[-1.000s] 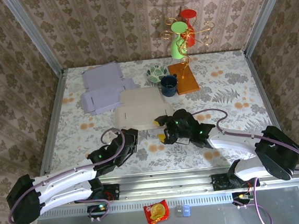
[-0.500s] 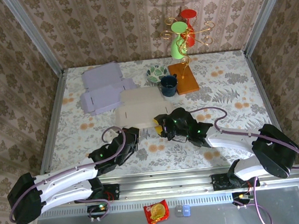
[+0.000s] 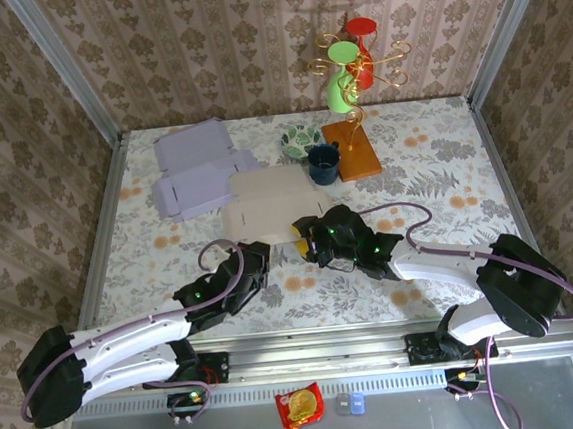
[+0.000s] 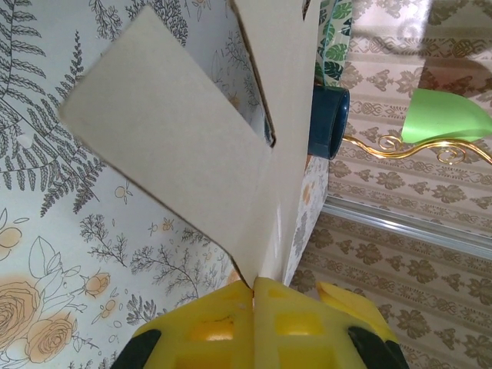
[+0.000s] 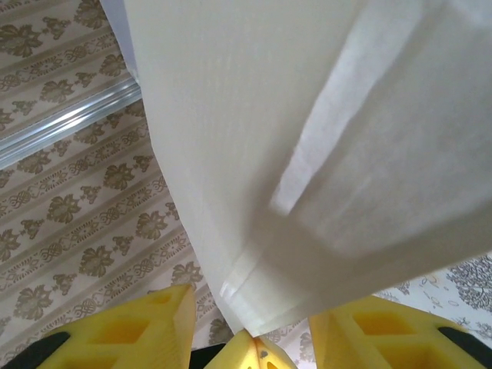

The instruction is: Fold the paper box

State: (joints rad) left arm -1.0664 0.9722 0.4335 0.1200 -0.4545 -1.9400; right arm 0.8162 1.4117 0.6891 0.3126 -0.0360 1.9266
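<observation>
Where the flowered table (image 3: 432, 162) spreads under both arms, the beige cardboard box (image 3: 266, 204) lies unfolded near its middle. The left gripper (image 3: 258, 257) sits at the box's near left corner. Seen from its wrist, the yellow fingers (image 4: 223, 311) are pressed together, pinching the edge of a box flap (image 4: 177, 146) in the seam between them. The right gripper (image 3: 307, 241) sits at the near right corner. Its wrist view shows the fingers (image 5: 154, 323) spread apart, with a pale corner of the box (image 5: 254, 138) hanging between them. Behind the box to the left lie flat lilac card sheets (image 3: 197, 167). A wooden board (image 3: 351, 149) lies behind to the right, with a dark blue mug (image 3: 323, 164) at the box's far right corner and a small patterned bowl (image 3: 300, 138) just behind the mug.
</observation>
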